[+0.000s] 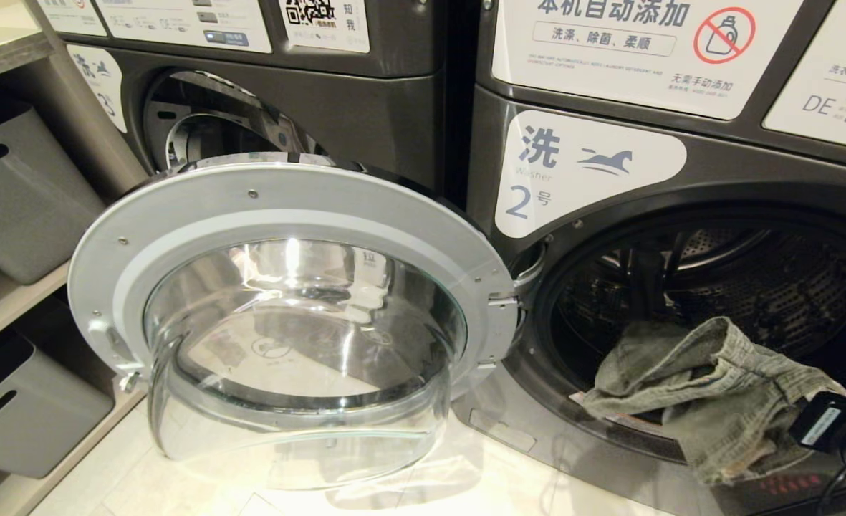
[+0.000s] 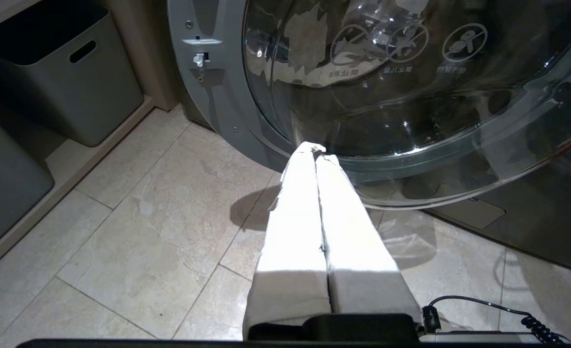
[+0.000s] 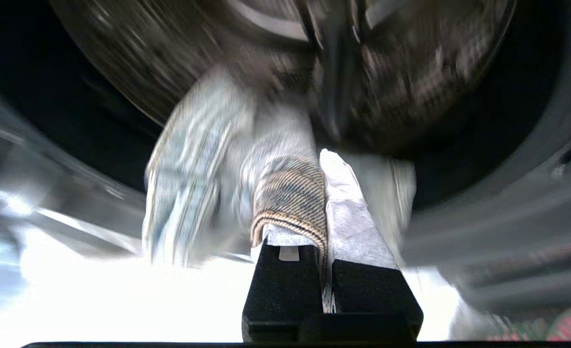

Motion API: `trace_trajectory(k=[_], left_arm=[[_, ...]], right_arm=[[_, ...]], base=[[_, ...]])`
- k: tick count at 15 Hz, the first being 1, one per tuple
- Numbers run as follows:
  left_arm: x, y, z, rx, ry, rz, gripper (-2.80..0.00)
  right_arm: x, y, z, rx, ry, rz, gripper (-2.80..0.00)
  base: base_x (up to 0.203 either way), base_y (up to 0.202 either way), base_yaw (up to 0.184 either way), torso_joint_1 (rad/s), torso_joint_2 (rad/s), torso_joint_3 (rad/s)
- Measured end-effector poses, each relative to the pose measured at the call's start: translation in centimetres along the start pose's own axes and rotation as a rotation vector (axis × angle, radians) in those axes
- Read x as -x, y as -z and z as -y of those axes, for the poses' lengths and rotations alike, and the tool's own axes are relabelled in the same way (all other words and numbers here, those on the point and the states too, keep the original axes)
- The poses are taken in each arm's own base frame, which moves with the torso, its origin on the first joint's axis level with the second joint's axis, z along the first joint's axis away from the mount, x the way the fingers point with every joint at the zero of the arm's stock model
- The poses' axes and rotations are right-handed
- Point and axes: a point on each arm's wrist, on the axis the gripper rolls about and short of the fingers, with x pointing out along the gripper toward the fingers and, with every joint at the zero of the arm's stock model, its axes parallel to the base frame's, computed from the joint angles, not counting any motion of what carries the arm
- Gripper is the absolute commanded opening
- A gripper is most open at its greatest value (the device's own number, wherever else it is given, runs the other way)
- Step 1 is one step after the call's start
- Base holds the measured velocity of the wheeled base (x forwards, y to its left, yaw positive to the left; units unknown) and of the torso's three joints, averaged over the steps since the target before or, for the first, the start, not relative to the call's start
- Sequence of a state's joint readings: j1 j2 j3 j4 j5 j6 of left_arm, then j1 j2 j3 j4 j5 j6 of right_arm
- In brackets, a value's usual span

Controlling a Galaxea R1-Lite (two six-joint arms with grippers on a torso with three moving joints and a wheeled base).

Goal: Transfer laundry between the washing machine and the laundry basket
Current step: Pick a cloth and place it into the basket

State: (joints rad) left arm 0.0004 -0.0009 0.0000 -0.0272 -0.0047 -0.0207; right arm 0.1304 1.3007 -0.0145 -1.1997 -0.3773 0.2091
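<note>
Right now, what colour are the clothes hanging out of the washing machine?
A faded grey-green. The clothes show best in the head view, draped over the washing machine rim.

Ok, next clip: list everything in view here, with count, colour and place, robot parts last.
Front-loading washing machines: two, dark grey, side by side.
Round glass-and-silver washer door: one, swung open in front of the left machine.
Perforated metal drum: one, dark, inside the right machine.
Faded grey-green denim garment: one, draped over the drum's lip.
Grey plastic storage bins: two in the head view, on shelves at left.
Beige floor tiles: below the door.
Left gripper: white-wrapped fingers, shut, empty, above the floor near the door.
Right gripper: shut on the garment at the drum opening.
</note>
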Motion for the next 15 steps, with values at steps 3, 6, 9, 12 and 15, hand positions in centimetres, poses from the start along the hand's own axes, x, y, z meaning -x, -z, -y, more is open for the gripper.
trace_trajectory(k=[3, 6, 9, 12, 15], left_arm=[[0.0, 0.0, 0.0, 0.0, -0.001, 0.0, -2.8], [0.0, 0.0, 0.0, 0.0, 0.0, 0.0, -2.8], [0.0, 0.0, 0.0, 0.0, 0.0, 0.0, -2.8], [0.0, 0.0, 0.0, 0.0, -0.001, 0.0, -2.8], [0.0, 0.0, 0.0, 0.0, -0.001, -0.001, -2.8]], right_arm=[[2.1, -2.6, 0.0, -0.038, -0.068, 0.141, -2.8], [3.9, -6.2, -0.4, -0.074, -0.133, 0.312, -2.8], [5.7, -9.0, -0.5, -0.096, -0.185, 0.414, -2.8], [7.7, -10.3, -0.1, -0.112, -0.22, 0.433, -2.8], [9.7, -11.3, 0.8, -0.117, -0.205, 0.441, -2.8]], base=[[0.0, 0.0, 0.0, 0.0, 0.0, 0.0], [0.0, 0.0, 0.0, 0.0, 0.0, 0.0], [0.0, 0.0, 0.0, 0.0, 0.0, 0.0], [0.0, 0.0, 0.0, 0.0, 0.0, 0.0], [0.0, 0.0, 0.0, 0.0, 0.0, 0.0]])
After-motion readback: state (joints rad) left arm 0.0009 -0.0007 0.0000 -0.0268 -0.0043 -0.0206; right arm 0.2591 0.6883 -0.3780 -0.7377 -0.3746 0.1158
